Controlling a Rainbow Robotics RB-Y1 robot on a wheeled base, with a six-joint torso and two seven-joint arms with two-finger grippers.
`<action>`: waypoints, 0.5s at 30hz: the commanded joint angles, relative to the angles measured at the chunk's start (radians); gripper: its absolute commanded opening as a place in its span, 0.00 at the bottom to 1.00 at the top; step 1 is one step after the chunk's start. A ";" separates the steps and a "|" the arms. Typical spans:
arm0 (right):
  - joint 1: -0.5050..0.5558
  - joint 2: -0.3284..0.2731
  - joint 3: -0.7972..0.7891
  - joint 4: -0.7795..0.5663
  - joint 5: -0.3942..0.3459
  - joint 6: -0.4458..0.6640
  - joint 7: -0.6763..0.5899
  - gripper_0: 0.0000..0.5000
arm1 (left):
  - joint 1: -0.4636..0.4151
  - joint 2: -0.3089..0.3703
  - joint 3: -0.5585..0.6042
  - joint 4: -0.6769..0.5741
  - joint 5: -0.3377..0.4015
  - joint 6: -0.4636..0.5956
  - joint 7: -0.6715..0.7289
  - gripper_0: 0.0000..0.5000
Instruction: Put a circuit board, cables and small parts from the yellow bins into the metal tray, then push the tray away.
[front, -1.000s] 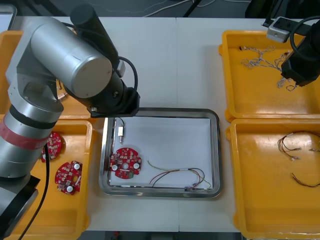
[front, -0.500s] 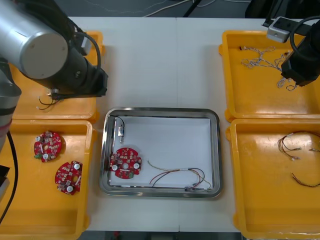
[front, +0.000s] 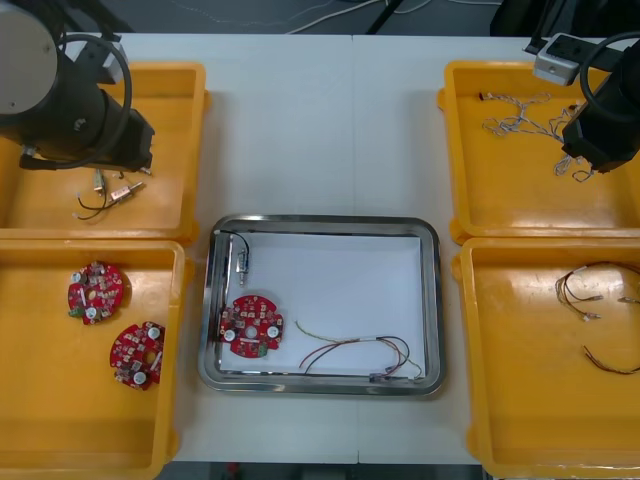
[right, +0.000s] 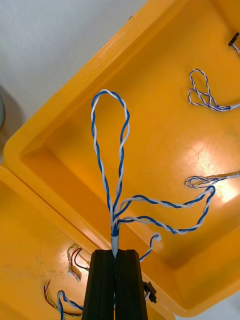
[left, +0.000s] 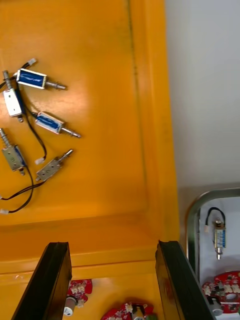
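The left gripper (left: 112, 245) hangs over the far left bin (front: 195, 150), the yellow one that sits left of the tray (front: 437, 300) and beyond its far edge. Its 2 fingers stand wide apart and hold nothing. On that bin's floor lie 5 small metal parts (left: 54, 123) with thin black wires, well apart from the fingers.

The right gripper (right: 115, 252) is over the far right bin (front: 500, 215), which sits right of the tray and beyond its far edge. Its 2 fingers are pressed together on the white band around a twisted blue and white cable (right: 111, 165), which loops out past the fingertips. More loose cables (front: 515, 122) of the same kind lie on that bin's floor.

The tray is white inside. A round red circuit board (front: 251, 325) lies by its near left corner. A single metal part (front: 242, 262) with a black wire lies by its far left corner. A red and yellow cable (front: 360, 350) runs along its near side toward its near right corner, apart from the board.

The near left bin (front: 40, 420), just beside the tray's left rim, holds 2 spare boards (front: 96, 291). The near right bin (front: 520, 420), just beside the tray's right rim, holds thin red and yellow wires (front: 600, 285).
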 joint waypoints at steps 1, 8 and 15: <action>0.002 -0.031 -0.034 -0.026 -0.002 0.004 0.011 0.00 | -0.040 0.067 0.066 0.047 -0.011 0.007 -0.051 1.00; 0.005 -0.002 0.029 -0.021 -0.027 0.004 0.019 0.00 | -0.041 0.099 0.137 0.144 0.003 0.007 -0.077 1.00; -0.007 0.024 0.090 -0.066 -0.036 -0.005 0.037 0.00 | -0.041 0.127 0.165 0.213 -0.008 0.007 -0.093 1.00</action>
